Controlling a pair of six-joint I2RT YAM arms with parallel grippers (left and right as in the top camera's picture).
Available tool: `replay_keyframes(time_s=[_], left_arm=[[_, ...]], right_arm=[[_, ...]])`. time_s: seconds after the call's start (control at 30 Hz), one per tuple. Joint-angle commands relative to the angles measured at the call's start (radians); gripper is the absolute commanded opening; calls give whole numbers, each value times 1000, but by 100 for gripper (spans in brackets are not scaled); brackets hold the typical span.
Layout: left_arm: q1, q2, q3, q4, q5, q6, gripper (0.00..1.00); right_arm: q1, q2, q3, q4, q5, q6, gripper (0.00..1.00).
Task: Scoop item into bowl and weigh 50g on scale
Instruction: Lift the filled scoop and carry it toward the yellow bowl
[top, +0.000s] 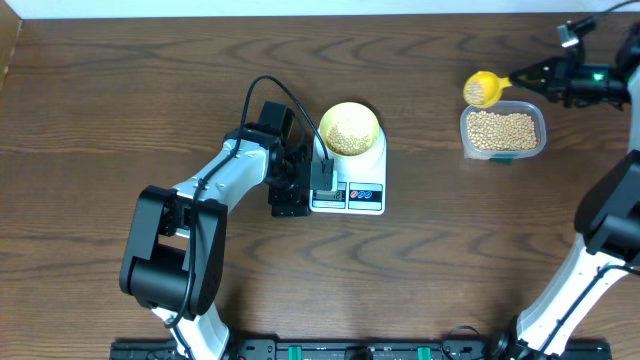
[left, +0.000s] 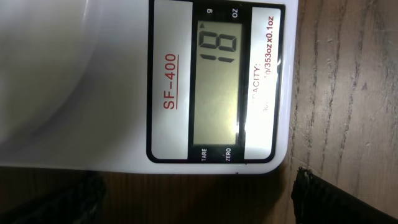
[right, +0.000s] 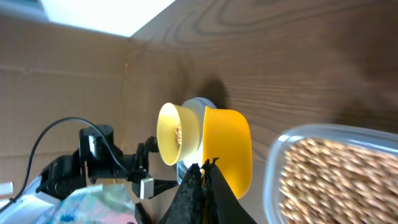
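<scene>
Yellow scoop (top: 482, 88) clamped in R jaws, 11 o'clock of tub (top: 463, 132); L jaws apart at scale (top: 365, 196); beans (top: 348, 138) in bowl (top: 324, 124).

Pale-yellow bowl (top: 349, 110) upright on the white digital scale (top: 374, 168), away from its display (left: 216, 81), which reads 18; tan beans (top: 348, 139) partly fill it.

Robotics lab bench, bare wood-grain table (top: 90, 110), my left arm (top: 205, 195) and right arm (top: 600, 235) rising from a black rail (top: 330, 351) at its edge, loose cable (top: 290, 96) off my wrist, plain cardboard wall (right: 62, 68) behind
</scene>
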Motion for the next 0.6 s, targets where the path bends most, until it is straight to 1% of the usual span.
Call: replay_keyframes(time_s=[0.0, 0.57], left_arm=[[1, 6, -13, 1, -6, -8, 97], [1, 6, -13, 1, -6, -8, 98]], right_arm=[[37, -4, -2, 14, -53, 9, 1], [215, -4, -2, 134, -52, 54, 1]])
